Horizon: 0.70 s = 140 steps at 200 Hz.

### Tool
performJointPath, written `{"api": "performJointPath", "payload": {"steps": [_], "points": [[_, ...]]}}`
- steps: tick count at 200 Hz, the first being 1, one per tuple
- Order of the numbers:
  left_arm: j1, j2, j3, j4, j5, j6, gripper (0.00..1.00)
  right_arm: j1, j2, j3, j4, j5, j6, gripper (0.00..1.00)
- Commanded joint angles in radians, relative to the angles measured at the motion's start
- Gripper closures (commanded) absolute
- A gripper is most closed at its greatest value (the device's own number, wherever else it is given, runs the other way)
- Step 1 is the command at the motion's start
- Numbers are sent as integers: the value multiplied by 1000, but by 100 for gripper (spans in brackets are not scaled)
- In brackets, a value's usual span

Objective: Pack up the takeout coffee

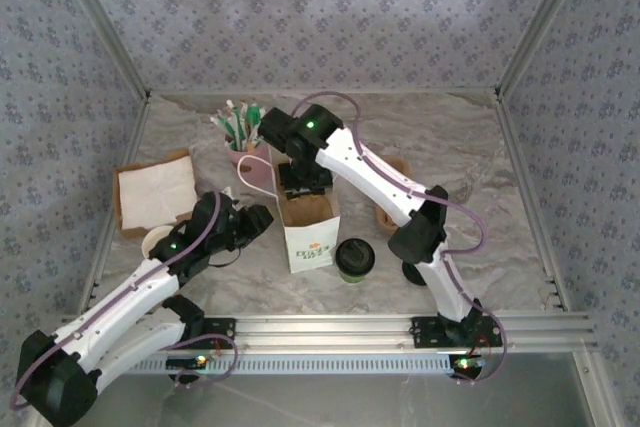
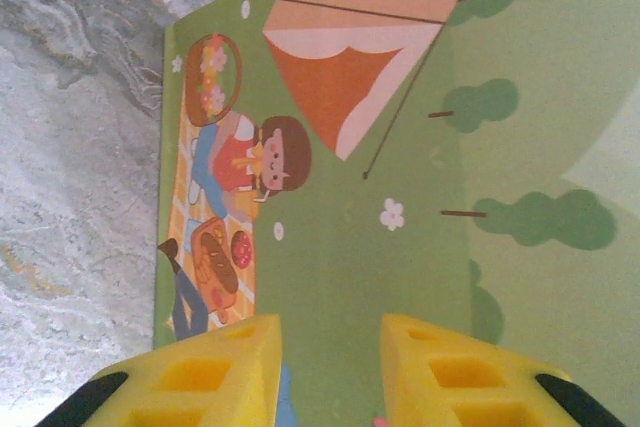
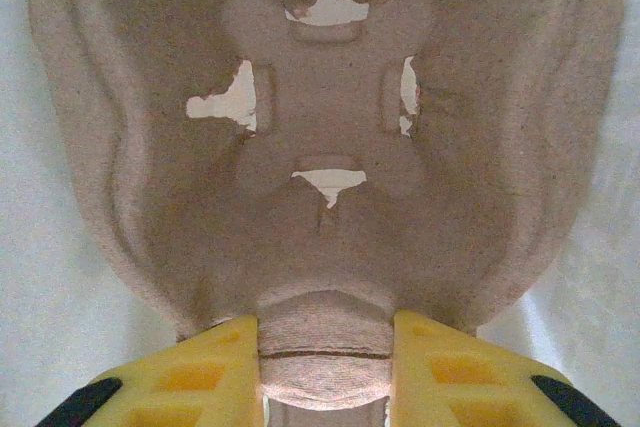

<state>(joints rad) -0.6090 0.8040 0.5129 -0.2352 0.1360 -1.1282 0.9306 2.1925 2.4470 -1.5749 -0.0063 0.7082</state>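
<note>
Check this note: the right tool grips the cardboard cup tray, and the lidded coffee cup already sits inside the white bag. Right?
Not quite. The top view shows the lidded coffee cup standing on the table beside the white bag, not inside it. The right tool does grip the cardboard cup tray.

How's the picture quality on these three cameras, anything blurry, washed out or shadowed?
Top external view: even, soft light, faint shadows; the black-lidded paper coffee cup is clear. Left wrist view: the cartoon print on the white paper bag is close and slightly soft, the yellow-fingered left hand blurred. Right wrist view: the brown moulded-pulp cup carrier in the right hand looks grainy, the white around it overexposed.
</note>
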Motion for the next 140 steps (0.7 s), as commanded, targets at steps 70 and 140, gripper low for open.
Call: {"api": "performJointPath", "payload": {"steps": [70,140], "points": [[-3,-3,-31,23,-25,-12,69,32,28,-43,-13,52,-12,66],[-2,-3,-39,15,-32,-11,69,46,34,-103,21,49,-10,65]]}}
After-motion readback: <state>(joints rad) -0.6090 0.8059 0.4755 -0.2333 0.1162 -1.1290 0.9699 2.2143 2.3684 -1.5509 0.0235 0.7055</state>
